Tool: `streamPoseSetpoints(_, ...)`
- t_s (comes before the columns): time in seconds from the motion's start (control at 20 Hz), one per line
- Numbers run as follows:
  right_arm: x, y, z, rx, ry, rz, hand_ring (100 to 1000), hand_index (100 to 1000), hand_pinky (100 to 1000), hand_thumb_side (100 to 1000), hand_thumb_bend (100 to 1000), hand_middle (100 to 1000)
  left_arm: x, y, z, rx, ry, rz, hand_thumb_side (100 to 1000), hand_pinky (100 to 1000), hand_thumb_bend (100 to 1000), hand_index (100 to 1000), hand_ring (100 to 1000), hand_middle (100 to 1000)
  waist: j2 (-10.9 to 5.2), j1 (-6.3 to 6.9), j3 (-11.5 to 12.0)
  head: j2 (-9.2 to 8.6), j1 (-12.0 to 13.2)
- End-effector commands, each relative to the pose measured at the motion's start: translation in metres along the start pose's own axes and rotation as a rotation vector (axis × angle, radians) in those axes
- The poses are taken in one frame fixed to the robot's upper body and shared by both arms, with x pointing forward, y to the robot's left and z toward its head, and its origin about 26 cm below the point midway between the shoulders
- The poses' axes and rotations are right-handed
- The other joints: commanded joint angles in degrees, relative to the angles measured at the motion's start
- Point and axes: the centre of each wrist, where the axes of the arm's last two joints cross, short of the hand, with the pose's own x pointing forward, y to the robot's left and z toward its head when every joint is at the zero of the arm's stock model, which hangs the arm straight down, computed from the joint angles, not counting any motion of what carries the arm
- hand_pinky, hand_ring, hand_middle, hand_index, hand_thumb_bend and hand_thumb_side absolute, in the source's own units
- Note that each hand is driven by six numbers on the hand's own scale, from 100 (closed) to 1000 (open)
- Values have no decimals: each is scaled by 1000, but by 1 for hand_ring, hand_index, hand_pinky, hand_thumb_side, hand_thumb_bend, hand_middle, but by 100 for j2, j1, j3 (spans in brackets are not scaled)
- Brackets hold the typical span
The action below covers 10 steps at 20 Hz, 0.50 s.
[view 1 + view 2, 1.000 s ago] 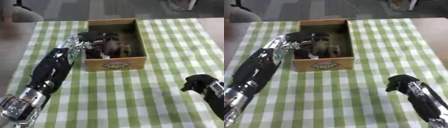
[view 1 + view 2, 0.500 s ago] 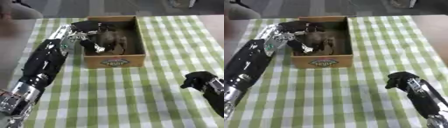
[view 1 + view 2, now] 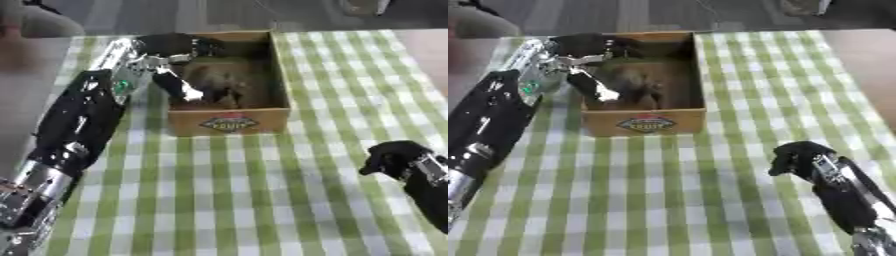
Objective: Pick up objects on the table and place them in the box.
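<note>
Objects [image 3: 214, 87], brownish, soft-looking and probably light, lie inside the box [image 3: 229, 120] near the desk's far edge; left hand [image 3: 171, 47] hovers there, fingers relaxed. Right hand [image 3: 798, 157] rests curled, empty.

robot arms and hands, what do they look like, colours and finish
Left arm: glossy black shell, silver metal at the joints and wrist, a small green spot near the wrist. Left hand: black, with silver-tipped fingers. Right hand: black, with a silver wrist block and black forearm.

Green-checked table [image 3: 262, 175] w/ cardboard box [image 3: 229, 120]
</note>
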Motion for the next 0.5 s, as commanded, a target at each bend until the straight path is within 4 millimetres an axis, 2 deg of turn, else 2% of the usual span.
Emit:
streamPoseSetpoints(0.05,4,-4,-1,2,-9,18,577,701,652,857,100,546,-7,11,6,-52,4,-57,773,959,123,1000,1000,1000,-114,-22,-6,19,-1)
streamPoseSetpoints(0.25,4,-4,-1,2,-8,19,577,701,652,859,100,546,-4,1,1,-47,19,-60,736,971,100,1000,1000,1000,-103,-27,-3,23,-4)
streamPoseSetpoints(0.5,4,-3,-1,3,-8,19,577,701,652,861,100,546,-3,-3,-1,-16,12,-64,702,965,100,1000,1000,1000,-103,-30,27,27,1)
